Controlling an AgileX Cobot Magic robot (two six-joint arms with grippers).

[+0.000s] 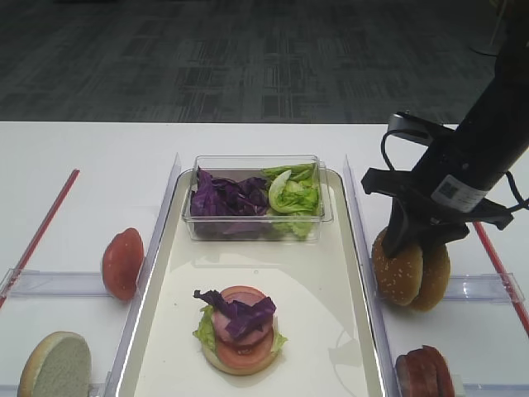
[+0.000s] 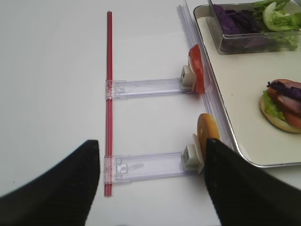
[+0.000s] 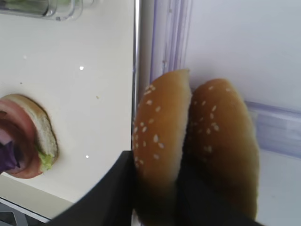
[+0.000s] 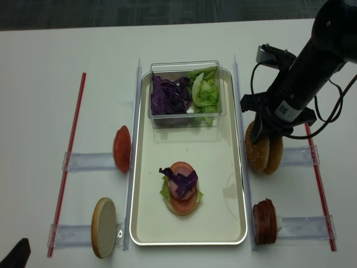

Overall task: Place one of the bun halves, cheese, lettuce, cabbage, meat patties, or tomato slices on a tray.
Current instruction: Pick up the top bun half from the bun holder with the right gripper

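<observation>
Just right of the tray (image 1: 347, 248), on the white bench (image 1: 83, 165), two seeded bun halves (image 3: 160, 136) stand on edge side by side, touching. The right gripper (image 1: 411, 234) has its jaws set around the left bun, the one nearer the tray: in the right wrist view one dark finger lies against its outer face and the other is wedged into the seam between the two buns. Whether the jaws are fully clamped on it I cannot tell; the bun sits on the bench and is not lifted.

On the tray, a partly built burger (image 1: 240, 335) sits toward the near end, topped with tomato and purple cabbage, and a clear tub (image 1: 256, 198) of cabbage and lettuce stands at the far end. A tomato slice (image 1: 122, 263) and a pale bun half (image 1: 55, 365) stand left of the tray; meat patties (image 1: 426, 374) stand at the near right. The left gripper (image 2: 150, 188) hangs with its jaws apart over the bench's left side, holding nothing.

The risk, as I judge it, lies with the inner finger: squeezed between the buns, it could drag the twin (image 3: 225, 146) along or topple it on the lift. A soft, domed bun held by its edge may also twist or slip out, and the raised tray rim could catch it on the way across.
</observation>
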